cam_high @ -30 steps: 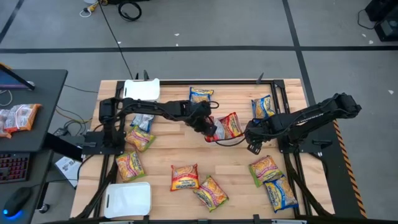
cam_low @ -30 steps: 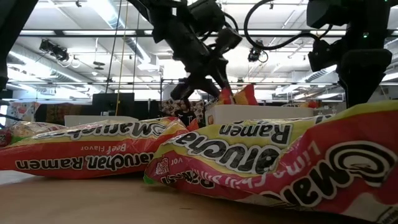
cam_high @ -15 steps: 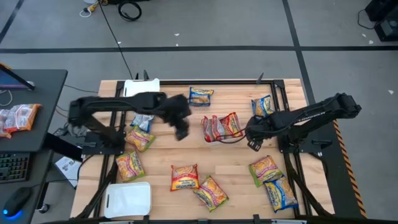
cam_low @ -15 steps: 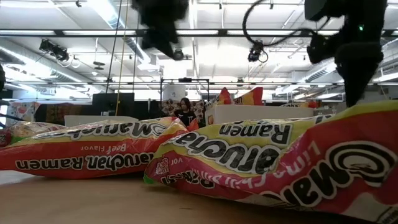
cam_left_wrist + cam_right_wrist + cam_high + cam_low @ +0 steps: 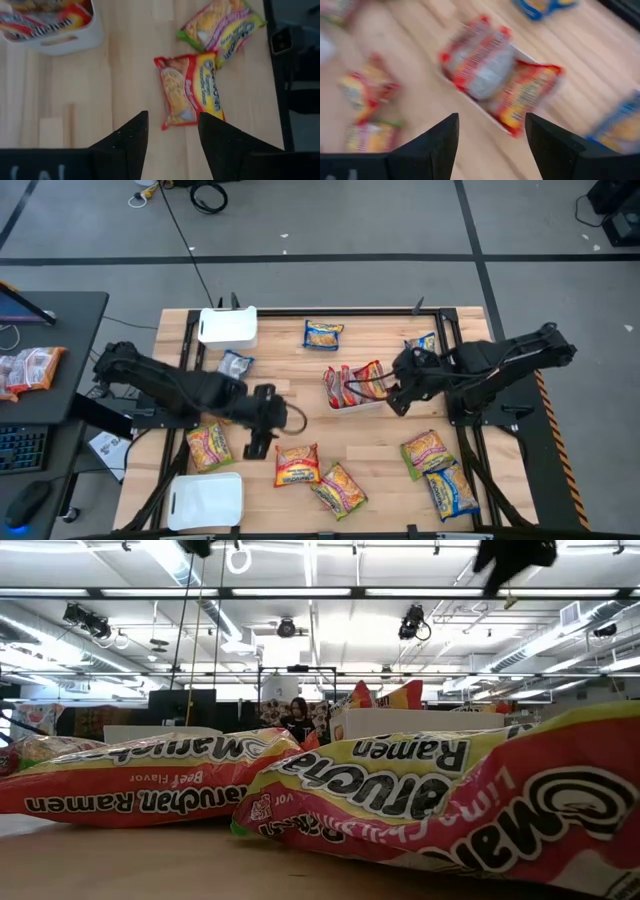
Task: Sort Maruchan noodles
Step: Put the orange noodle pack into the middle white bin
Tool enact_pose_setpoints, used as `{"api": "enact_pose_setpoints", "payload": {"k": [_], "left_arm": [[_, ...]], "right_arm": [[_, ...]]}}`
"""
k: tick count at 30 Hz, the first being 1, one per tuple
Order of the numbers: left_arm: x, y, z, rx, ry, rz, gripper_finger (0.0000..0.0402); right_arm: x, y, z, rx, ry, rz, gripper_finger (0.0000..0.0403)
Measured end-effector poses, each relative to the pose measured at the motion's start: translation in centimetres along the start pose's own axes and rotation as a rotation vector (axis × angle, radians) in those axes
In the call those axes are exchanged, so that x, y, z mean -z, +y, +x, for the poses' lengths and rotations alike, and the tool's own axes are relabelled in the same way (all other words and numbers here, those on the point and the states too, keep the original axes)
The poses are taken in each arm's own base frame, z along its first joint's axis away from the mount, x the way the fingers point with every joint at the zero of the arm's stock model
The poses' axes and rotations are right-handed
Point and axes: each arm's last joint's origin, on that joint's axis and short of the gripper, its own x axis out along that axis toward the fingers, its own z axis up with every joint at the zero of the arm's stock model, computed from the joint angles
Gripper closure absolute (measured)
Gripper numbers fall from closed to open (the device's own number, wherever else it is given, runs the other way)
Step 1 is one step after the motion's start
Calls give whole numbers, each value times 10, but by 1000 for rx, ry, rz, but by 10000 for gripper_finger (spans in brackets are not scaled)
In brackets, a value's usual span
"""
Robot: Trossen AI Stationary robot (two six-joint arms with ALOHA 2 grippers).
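Note:
Several Maruchan noodle packets lie flat and scattered on the wooden table. A white tray (image 5: 368,405) in the middle holds red packets (image 5: 352,382) standing on edge. My left gripper (image 5: 256,446) hangs open over the table's near left part, above and just left of a red packet (image 5: 190,90) lying flat, touching nothing. A green-edged packet (image 5: 222,25) lies beyond it. My right gripper (image 5: 394,403) hovers open just right of the tray, whose red packets (image 5: 497,75) show past its fingers.
White trays sit at the far left (image 5: 228,327) and at the near left corner (image 5: 208,498). Loose packets lie at the far middle (image 5: 323,334), far right (image 5: 422,350), left (image 5: 208,445) and near right (image 5: 452,488). Two packets (image 5: 300,790) fill the low view.
My left gripper has let go of a red packet at the middle tray, risen, and swung toward the table's left and near edge, rolling as it went. The packet now stands in the tray. My right gripper has risen beside the tray, still open.

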Motion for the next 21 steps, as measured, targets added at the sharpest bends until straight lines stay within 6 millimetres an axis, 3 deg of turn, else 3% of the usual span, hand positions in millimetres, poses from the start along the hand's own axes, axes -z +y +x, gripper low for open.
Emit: {"api": "enact_pose_setpoints", "payload": {"k": [9, 17, 21], "left_arm": [[11, -30, -2, 4, 11, -83, 225], [9, -25, 1, -77, -22, -255, 225], [8, -23, 1, -88, -33, -370, 225]], "right_arm": [[7, 61, 29, -226, -1, -21, 171], [28, 133, 72, -425, -127, -224, 172], [41, 158, 99, -500, -126, -325, 172]]}}
